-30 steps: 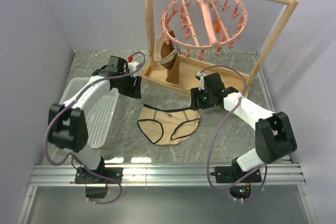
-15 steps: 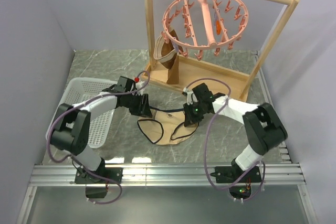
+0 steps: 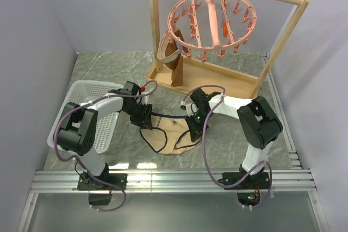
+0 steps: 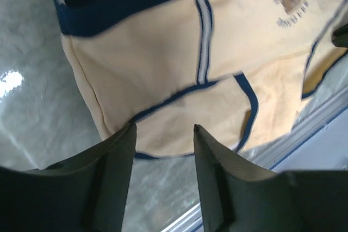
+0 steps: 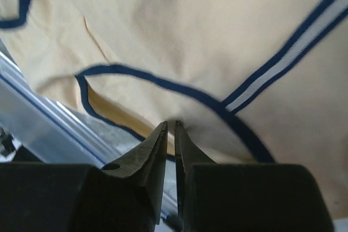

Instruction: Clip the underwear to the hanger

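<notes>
1. The right gripper [image 5: 170,125] has its two jaws almost together, with only a thin slit between them. It pinches the underwear [image 5: 179,31] at an edge with dark trim. The beige cloth makes small folds that run toward the tips.
2. The left gripper [image 4: 163,127] has its jaws well apart. They stand on both sides of another trimmed edge of the same garment. I cannot tell if they touch the cloth.
3. In the top view both grippers are low at the underwear, the left one at its left side and the right one at its right side, near each other.
4. The underwear lies spread out nearly flat on the grey marble table [image 3: 109,69], between the two arms and in front of the wooden rack [image 3: 154,25].
5. A white basket [image 3: 81,85] stands at the left, just beside the left arm.
6. The pink hanger [image 3: 213,20] hangs by its hook from the top bar of the rack, well apart from the underwear, above and behind it.
7. A darker brown garment [image 3: 174,61] hangs from the pegs at the left side of the ring.
</notes>
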